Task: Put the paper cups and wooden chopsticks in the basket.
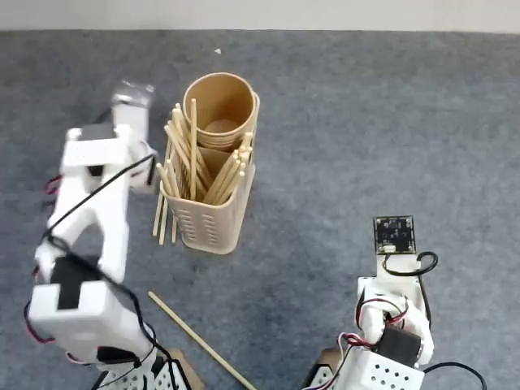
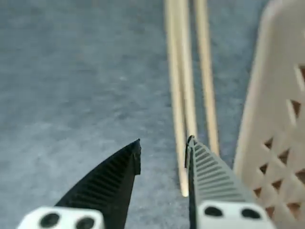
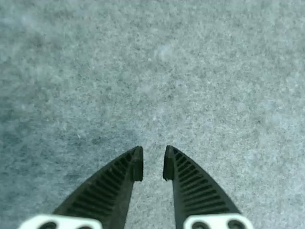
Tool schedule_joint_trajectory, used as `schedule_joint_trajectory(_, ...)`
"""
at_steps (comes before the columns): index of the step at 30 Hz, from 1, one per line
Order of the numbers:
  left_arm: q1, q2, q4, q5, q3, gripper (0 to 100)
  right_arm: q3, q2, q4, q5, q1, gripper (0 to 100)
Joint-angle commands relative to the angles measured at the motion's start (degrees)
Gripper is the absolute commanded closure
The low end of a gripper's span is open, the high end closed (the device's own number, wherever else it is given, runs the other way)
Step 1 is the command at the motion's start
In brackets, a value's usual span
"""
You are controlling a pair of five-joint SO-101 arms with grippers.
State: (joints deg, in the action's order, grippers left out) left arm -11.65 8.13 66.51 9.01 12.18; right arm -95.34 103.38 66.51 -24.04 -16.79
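On the grey desk (image 1: pixel 366 122) we see the left arm (image 1: pixel 89 211), jaws parted and empty over three loose chopsticks (image 2: pixel 183 95) just beside the basket (image 1: pixel 211 219). The right arm (image 1: pixel 394 325) sits well apart, jaws slightly open, holding nothing. Stacked paper cups (image 1: pixel 221 126) and other chopsticks (image 1: pixel 192 154) stand in the basket; one chopstick (image 1: pixel 199 340) lies alone.

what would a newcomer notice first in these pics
The basket mid-table draws the eye, with stacked cups and standing chopsticks inside it. Fallen chopsticks lie on the carpet beside it, where the left hand hovers open. A stray chopstick lies nearer the arms' bases.
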Motion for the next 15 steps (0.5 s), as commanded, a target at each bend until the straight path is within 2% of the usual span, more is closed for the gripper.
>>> schedule_joint_trajectory(1, 2.4, 3.1, 0.4, 2.6, -2.2, 82, -8.9, 0.0, 0.2, -0.5, -0.8, 91.0)
schedule_joint_trajectory(10, 2.2, 8.3, -1.7, 2.7, -2.3, 82, -8.9, 0.0, 0.2, -0.5, -0.8, 91.0)
schedule_joint_trajectory(15, 2.1, 15.1, -5.5, 2.7, -3.7, 88, -8.9, 0.0, 0.2, -0.5, -0.9, 91.0)
